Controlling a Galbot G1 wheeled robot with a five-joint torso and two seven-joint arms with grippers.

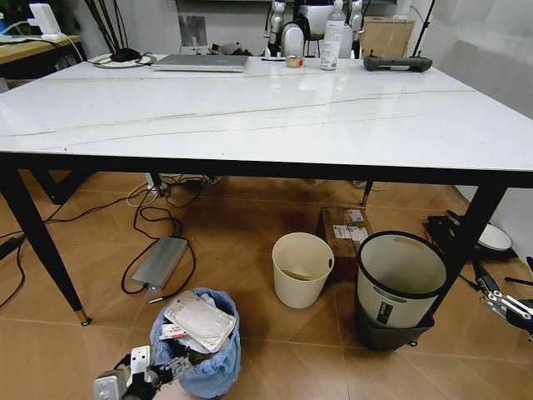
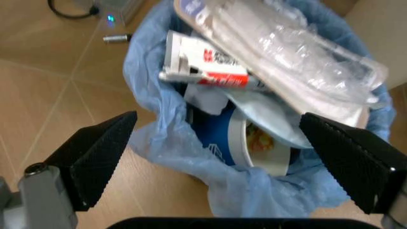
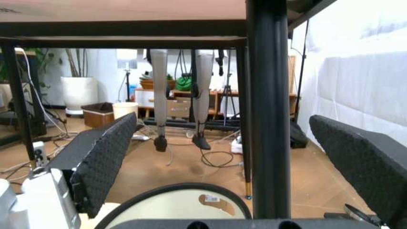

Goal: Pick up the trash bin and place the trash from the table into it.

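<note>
The trash bin (image 1: 208, 354) stands on the floor by the table's front left, lined with a crinkled light-blue bag (image 2: 159, 138). Trash fills it: a clear plastic package (image 2: 286, 52), a red-and-white wrapper (image 2: 207, 62) and a blue-white paper cup (image 2: 245, 143). My left gripper (image 1: 166, 371) is low beside the bin, open, its dark fingers (image 2: 95, 152) spread to either side of the bag's near rim. My right gripper (image 1: 510, 307) hangs open below the tabletop at the right, facing a black leg (image 3: 267, 109) of the table (image 1: 266, 117).
Under the table stand a cream bucket (image 1: 301, 268), a grey-and-black bin (image 1: 398, 287) and a cardboard box (image 1: 346, 229). Cables and a power brick (image 1: 160, 262) lie on the floor. A laptop (image 1: 200, 62) and a spray bottle (image 1: 332, 37) sit along the table's far edge.
</note>
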